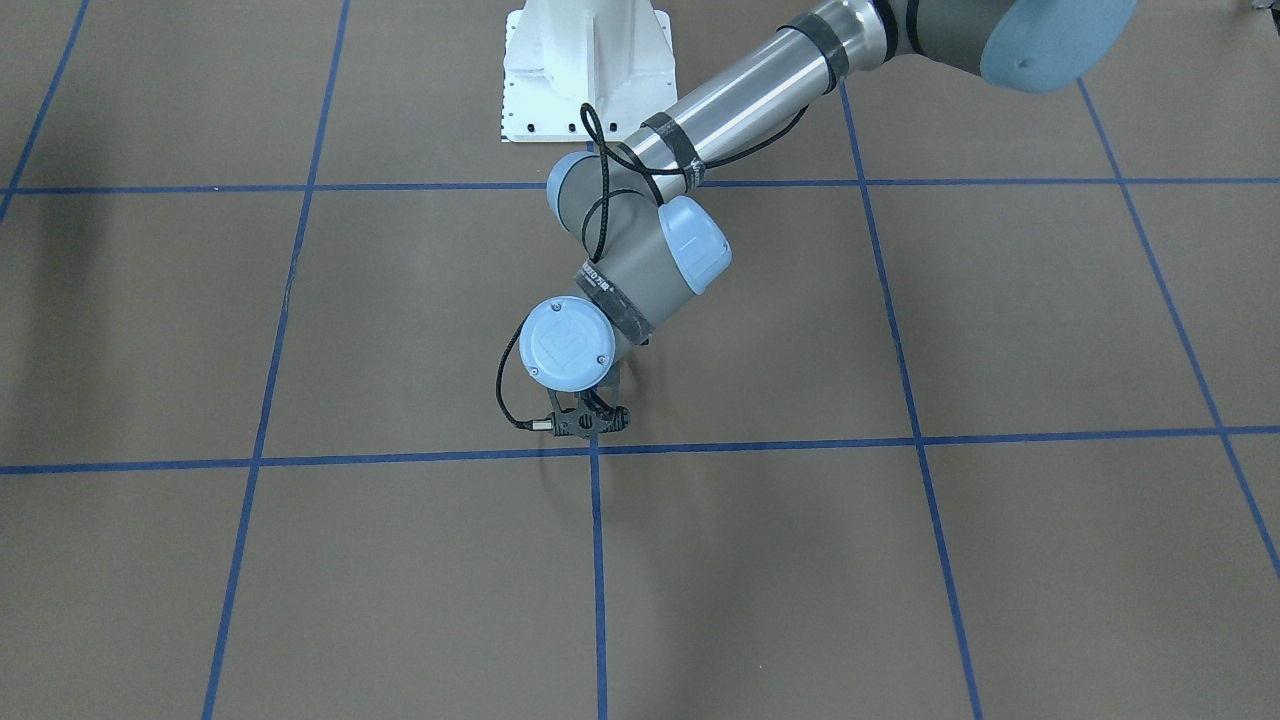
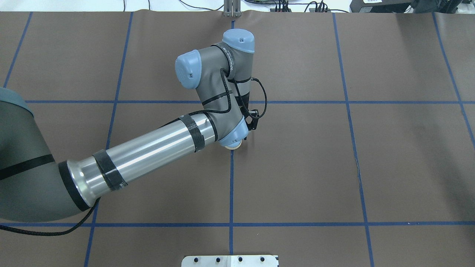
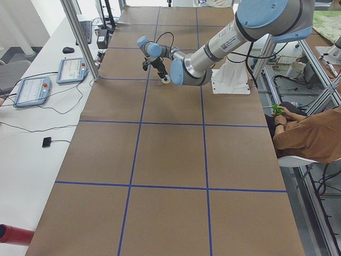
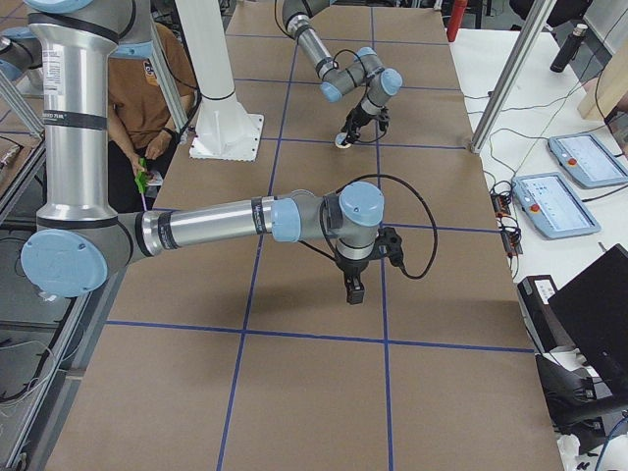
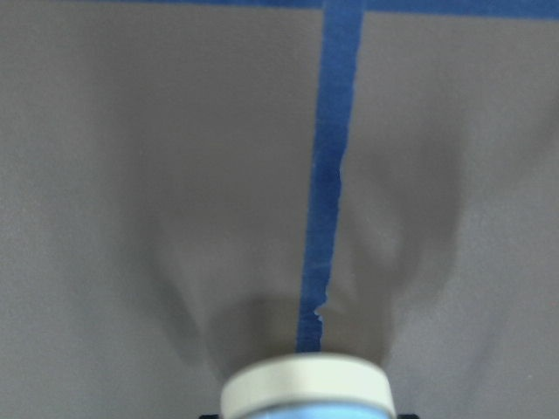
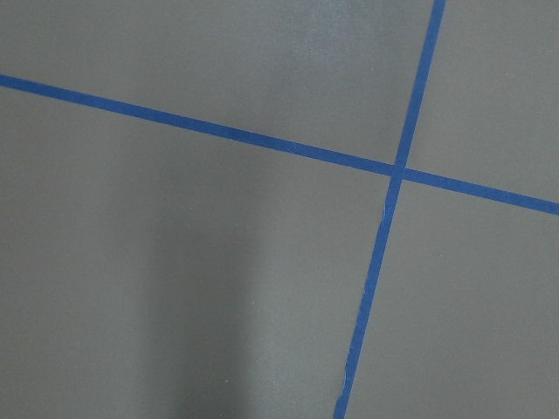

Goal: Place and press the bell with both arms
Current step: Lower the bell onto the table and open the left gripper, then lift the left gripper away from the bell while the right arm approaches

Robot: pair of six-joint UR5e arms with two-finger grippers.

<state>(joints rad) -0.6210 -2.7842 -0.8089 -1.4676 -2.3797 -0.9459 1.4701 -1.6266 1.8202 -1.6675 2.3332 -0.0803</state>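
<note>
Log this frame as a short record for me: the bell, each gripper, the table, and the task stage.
bell: small light-blue dome bell with cream base, upright at the left gripper's tip, over a blue tape line; resting or just above, cannot tell
left gripper: pointing down, dark fingertips flank the bell; shut on it or opening, cannot tell
right gripper: pointing down above the table, far from the bell; open or shut, cannot tell
table: brown table with a taped grid
stage: placing; press not begun
</note>
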